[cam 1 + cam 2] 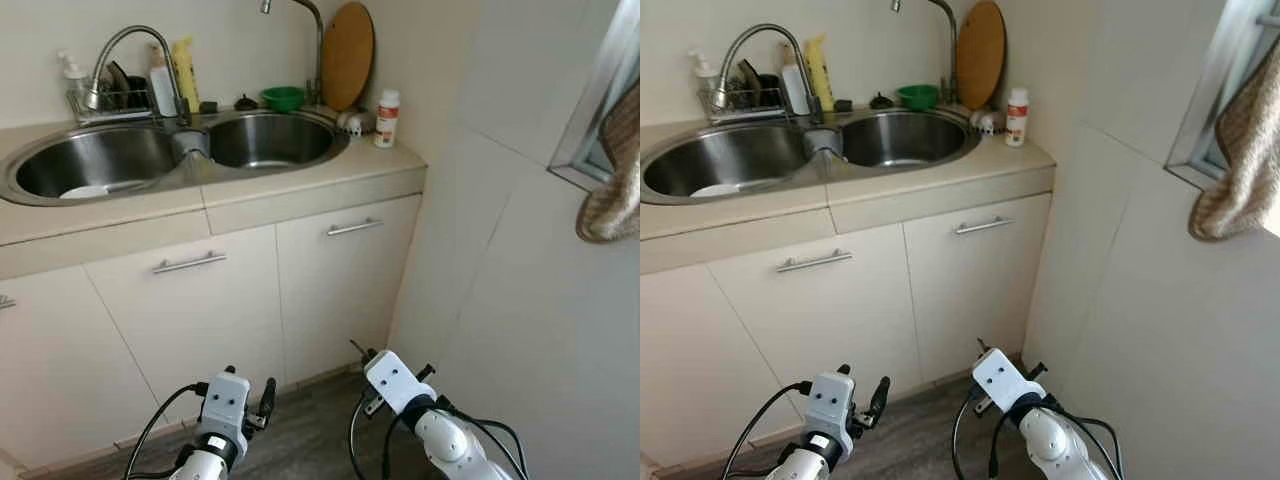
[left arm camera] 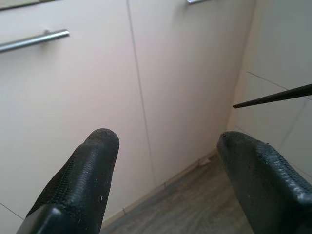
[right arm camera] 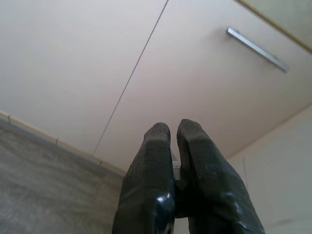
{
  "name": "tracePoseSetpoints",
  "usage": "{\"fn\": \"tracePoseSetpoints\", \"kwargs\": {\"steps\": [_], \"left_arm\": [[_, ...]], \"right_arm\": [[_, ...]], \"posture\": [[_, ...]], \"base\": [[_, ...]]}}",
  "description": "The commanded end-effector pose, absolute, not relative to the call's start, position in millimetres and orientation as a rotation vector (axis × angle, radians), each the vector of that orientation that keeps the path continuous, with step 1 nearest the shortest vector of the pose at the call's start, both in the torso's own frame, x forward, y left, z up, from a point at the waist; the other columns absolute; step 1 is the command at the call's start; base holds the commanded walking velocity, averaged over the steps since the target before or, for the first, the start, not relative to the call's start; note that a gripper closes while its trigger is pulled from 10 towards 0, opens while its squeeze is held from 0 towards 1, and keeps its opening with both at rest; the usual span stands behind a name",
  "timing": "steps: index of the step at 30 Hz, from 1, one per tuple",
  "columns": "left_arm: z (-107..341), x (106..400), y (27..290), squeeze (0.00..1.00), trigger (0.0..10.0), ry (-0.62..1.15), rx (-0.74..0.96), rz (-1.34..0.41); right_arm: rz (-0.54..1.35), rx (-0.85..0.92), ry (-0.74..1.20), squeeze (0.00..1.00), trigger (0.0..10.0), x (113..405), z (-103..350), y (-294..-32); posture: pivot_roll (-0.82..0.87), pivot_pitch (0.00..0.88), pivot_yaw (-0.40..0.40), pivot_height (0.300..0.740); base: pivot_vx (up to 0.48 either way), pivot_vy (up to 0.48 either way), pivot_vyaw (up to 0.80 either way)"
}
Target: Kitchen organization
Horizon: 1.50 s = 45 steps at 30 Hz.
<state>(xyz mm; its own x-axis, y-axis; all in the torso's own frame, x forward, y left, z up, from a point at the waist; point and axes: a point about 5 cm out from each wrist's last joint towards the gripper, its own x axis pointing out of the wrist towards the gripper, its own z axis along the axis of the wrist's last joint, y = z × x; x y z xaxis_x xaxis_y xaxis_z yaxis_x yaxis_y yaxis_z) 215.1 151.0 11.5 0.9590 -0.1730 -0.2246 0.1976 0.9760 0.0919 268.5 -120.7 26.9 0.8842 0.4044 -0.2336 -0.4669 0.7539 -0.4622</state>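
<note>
2 white arms hang low in front of a counter [image 1: 300,190] with a sink [image 1: 180,160]. The left gripper [image 2: 168,141] is down near the wood floor [image 1: 310,430], pointing at the cupboard doors [image 1: 190,310]. Its 2 black fingers [image 2: 83,180] are spread wide apart and hold nothing. The right gripper [image 3: 173,131] is low too, close to the wall [image 1: 500,300] on the right. Its fingers [image 3: 148,170] are pressed together, and a thin dark stick can be seen between them.

The sink has 2 steel bowls. A white plate [image 1: 85,191] lies in the left bowl. The right bowl [image 1: 270,140] looks bare. A bent tap [image 1: 130,40] stands behind the middle of the sink, and a 2nd, thinner tap [image 1: 312,30] rises at the back right.

At the back left is a wire rack [image 1: 110,100] with dark things in it. A white bottle [image 1: 162,85] and a yellow bottle [image 1: 185,70] stand just beside the rack. A green bowl [image 1: 283,97] sits behind the right bowl of the sink. A round wooden board [image 1: 347,55] leans on the wall next to it. A small white bottle [image 1: 386,118] with a red band stands on the counter corner, near the board.

Below the counter, 2 doors have long metal handles [image 1: 190,263]. A brown cloth [image 1: 612,190] hangs by the window [image 1: 590,120] on the right.
</note>
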Motion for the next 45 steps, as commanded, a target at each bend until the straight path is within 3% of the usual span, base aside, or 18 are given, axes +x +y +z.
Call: {"fn": "tracePoseSetpoints", "kwargs": {"steps": [1,16,24,29,37,45], "left_arm": [[12.9,216.4,151.8,0.0,10.0,0.211,0.122,-0.185],[14.8,216.6,152.3,0.0,10.0,0.207,0.154,-0.18],[55.2,233.6,158.8,0.0,10.0,0.034,0.216,-0.114],[75.7,247.3,153.9,0.0,10.0,-0.047,0.217,-0.115],[104.8,257.1,144.6,0.0,10.0,-0.149,0.212,-0.11],[124.0,264.4,142.4,0.0,10.0,-0.209,0.233,-0.112]], "right_arm": [[0.466,-0.528,0.091,0.0,10.0,271.5,32.9,-121.0],[0.453,-0.525,0.059,0.0,10.0,274.8,40.2,-121.1],[0.379,-0.448,-0.293,0.0,10.0,298.9,127.5,-108.4],[0.405,-0.446,-0.349,0.0,10.0,299.2,141.8,-100.0],[0.403,-0.43,-0.364,0.0,10.0,294.1,149.2,-97.0],[0.326,-0.313,-0.577,0.0,10.0,298.5,210.1,-97.3]], "posture": [[-0.02,0.0,-0.004,0.74],[-0.02,0.0,-0.003,0.74],[-0.03,0.0,0.002,0.74],[-0.03,0.0,0.0,0.74],[-0.03,0.0,0.003,0.74],[-0.03,0.0,0.008,0.74]], "base": [[0.24,0.0,0.0],[0.0,0.0,0.0],[0.0,0.0,0.0],[0.0,0.0,0.0],[0.28,0.0,0.8],[0.303,0.0,0.06]]}}
